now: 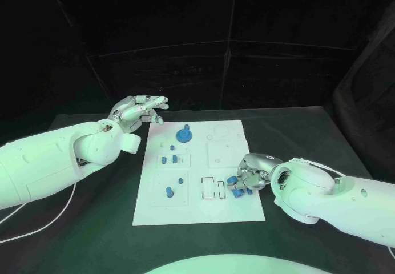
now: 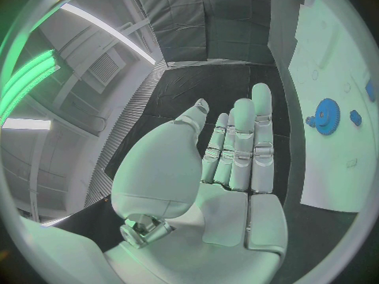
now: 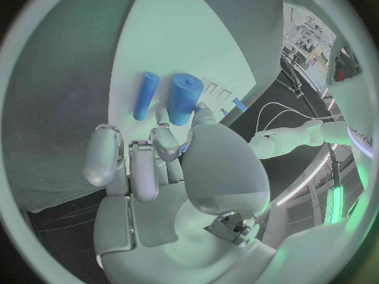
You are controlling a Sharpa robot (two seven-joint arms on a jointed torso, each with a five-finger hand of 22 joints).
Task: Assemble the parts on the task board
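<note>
Parts (image 1: 173, 160) in blue lie scattered on the white task board (image 1: 197, 212), which sits lengthwise in the middle of the black table (image 1: 99, 228), its long sides running from the near edge toward the far edge. In the head view a round blue gear (image 1: 184, 135) stands near the board's far edge, small pieces sit down its left half, and a few more lie at its right edge by two white slots (image 1: 212, 188). Dark curtains (image 1: 247, 63) close off the room behind the table's far edge. Bare black table runs wide along both long sides of the board. The left hand (image 1: 140, 108) hangs above the table beyond the board's far left corner, fingers apart and holding nothing. The right hand (image 1: 253, 172) is bent down over the board's right edge, fingertips among the blue pieces there

From the left wrist, the left hand (image 2: 229, 151) is flat and spread with nothing in it; the board and the gear (image 2: 326, 112) lie off to one side, well apart from the fingers

From the right wrist, the right hand (image 3: 158, 158) has its fingers curled down onto the board; a short thick blue cylinder (image 3: 184, 98) lies just past the thumb tip and seems to touch it, a thinner blue peg (image 3: 146, 95) beside it. Whether the hand grips anything I cannot tell
</note>
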